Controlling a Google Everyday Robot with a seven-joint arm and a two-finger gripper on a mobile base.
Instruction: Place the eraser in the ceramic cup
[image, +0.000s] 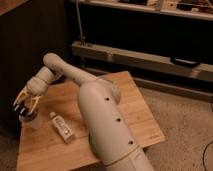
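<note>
My gripper (25, 107) hangs at the left edge of the wooden table (125, 107), pointing nearly level right over the ceramic cup (31, 120). The cup is small, whitish and upright near the table's left edge. The gripper is shut on the eraser (22, 111), a small dark block at its fingertips, just above the cup's rim on its left side. The rest of the arm (105, 125) crosses the middle of the table and hides part of it.
A white labelled tube (61, 127) lies on the table just right of the cup. A dark wall stands to the left and a low shelf unit (150, 60) behind. Speckled floor (185, 120) lies to the right.
</note>
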